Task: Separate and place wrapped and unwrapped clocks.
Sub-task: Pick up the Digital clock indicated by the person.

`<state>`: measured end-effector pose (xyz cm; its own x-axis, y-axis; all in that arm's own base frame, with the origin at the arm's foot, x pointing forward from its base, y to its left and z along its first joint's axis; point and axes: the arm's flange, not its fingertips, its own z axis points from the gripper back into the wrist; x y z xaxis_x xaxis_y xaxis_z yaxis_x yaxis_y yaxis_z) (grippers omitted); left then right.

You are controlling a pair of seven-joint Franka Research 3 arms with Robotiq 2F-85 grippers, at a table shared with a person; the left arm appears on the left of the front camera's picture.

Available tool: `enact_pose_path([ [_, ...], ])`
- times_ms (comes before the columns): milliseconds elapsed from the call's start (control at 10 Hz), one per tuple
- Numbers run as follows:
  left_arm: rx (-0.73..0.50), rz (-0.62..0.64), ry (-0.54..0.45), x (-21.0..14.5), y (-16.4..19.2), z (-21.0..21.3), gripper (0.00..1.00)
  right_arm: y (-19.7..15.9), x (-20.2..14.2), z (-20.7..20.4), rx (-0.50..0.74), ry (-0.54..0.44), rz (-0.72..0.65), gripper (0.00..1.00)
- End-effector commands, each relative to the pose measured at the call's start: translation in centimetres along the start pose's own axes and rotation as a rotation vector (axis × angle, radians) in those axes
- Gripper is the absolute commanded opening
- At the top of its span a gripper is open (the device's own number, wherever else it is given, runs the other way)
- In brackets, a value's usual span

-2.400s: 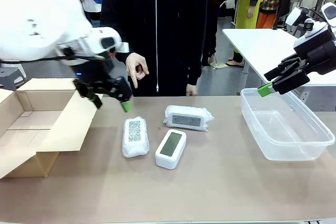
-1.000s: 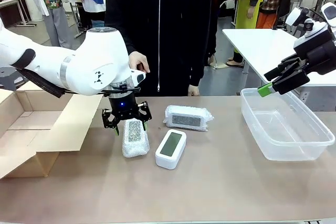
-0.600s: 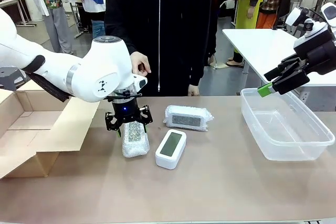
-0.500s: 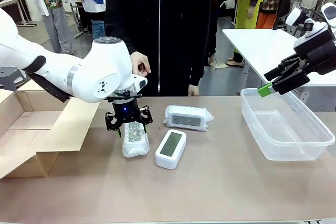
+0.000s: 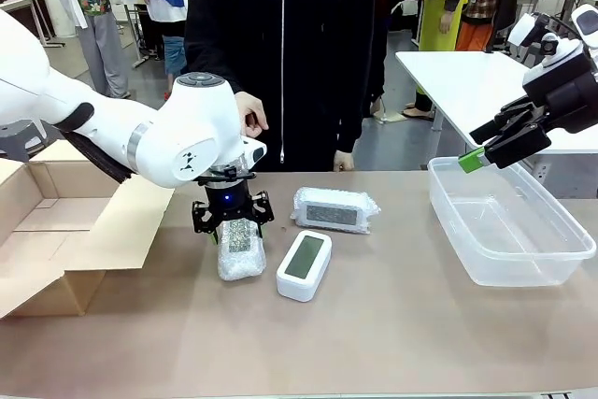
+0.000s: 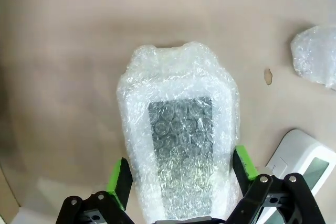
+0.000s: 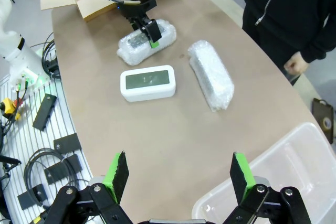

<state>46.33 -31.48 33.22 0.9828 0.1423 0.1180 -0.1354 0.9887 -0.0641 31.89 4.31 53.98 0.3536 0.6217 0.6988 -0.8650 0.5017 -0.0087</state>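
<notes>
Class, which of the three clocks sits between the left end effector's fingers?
The bubble-wrapped clock nearest the cardboard box; the other wrapped clock and the bare clock lie untouched beside it.

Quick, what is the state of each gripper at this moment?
Left gripper: open, its fingers on either side of the bubble-wrapped clock, not gripping it yet.
Right gripper: open, holding nothing.
</notes>
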Motion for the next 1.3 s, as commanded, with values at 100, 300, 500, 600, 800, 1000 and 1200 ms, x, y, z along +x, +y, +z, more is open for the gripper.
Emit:
enact_pose_path([
  [100,0.017,0.029,-0.017,0.5,-1.3,-1.4,1.00,-0.3,0.0,-0.3,0.023,-0.020,0.008,1.00],
  [300,0.005,0.045,-0.008,0.6,-1.1,-1.1,1.00,-0.3,0.0,-0.3,0.023,-0.020,0.008,1.00],
  [500,0.017,0.075,-0.011,0.7,-0.8,-0.7,0.80,-0.3,0.0,-0.3,0.023,-0.020,0.008,1.00],
  [600,0.012,0.073,-0.011,0.7,-0.7,-0.4,0.60,-0.3,0.0,-0.3,0.023,-0.020,0.008,1.00],
  [800,0.007,0.069,-0.007,0.9,-0.4,0.1,0.40,-0.3,0.0,-0.3,0.023,-0.020,0.008,1.00],
  [1000,-0.039,0.051,-0.036,0.0,0.8,4.0,0.40,-0.3,0.0,-0.3,0.023,-0.020,0.008,1.00],
  [1200,-0.039,-0.040,-0.060,-2.5,2.5,11.8,0.40,-0.3,0.0,-0.3,0.023,-0.020,0.008,1.00],
])
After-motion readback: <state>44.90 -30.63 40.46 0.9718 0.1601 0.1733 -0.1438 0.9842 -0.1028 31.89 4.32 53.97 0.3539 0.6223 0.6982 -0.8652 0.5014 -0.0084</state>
